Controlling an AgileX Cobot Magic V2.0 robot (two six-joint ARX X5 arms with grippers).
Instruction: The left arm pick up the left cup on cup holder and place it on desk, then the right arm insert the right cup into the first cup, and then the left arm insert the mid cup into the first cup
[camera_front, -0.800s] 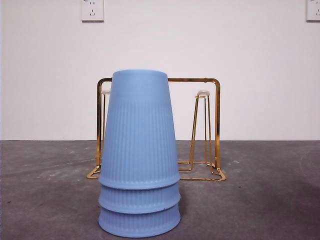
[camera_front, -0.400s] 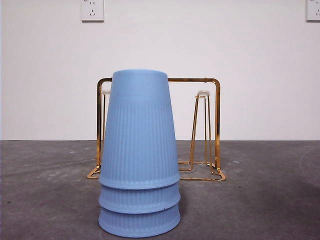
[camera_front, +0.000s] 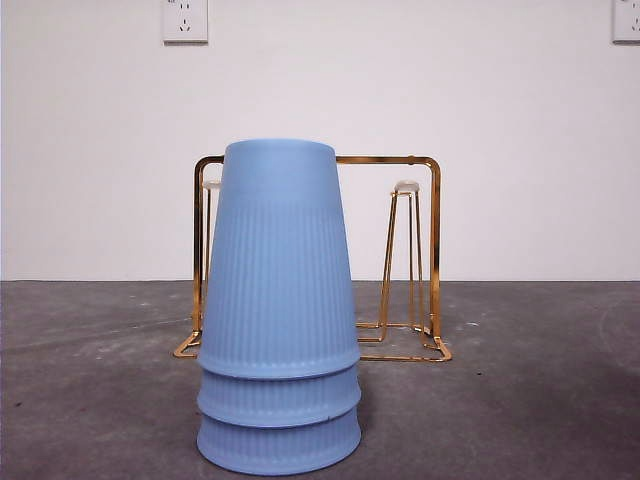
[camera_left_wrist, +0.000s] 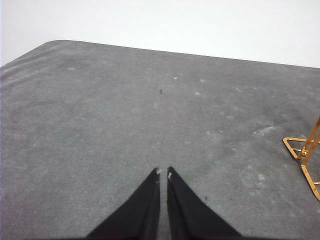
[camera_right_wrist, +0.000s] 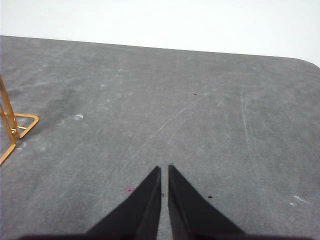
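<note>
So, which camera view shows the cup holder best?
The front view: the cup holder shows its gold frame and white-tipped pegs, partly hidden behind the stacked blue cups. The left wrist view and the right wrist view each show only a corner of its wire base.

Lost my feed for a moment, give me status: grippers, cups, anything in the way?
Left gripper and right gripper shut, holding nothing. Three blue cups nested upside down on desk, before cup holder. No obstruction seen.

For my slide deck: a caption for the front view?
Three nested blue cups stand upside down on the desk before the empty gold cup holder.
</note>
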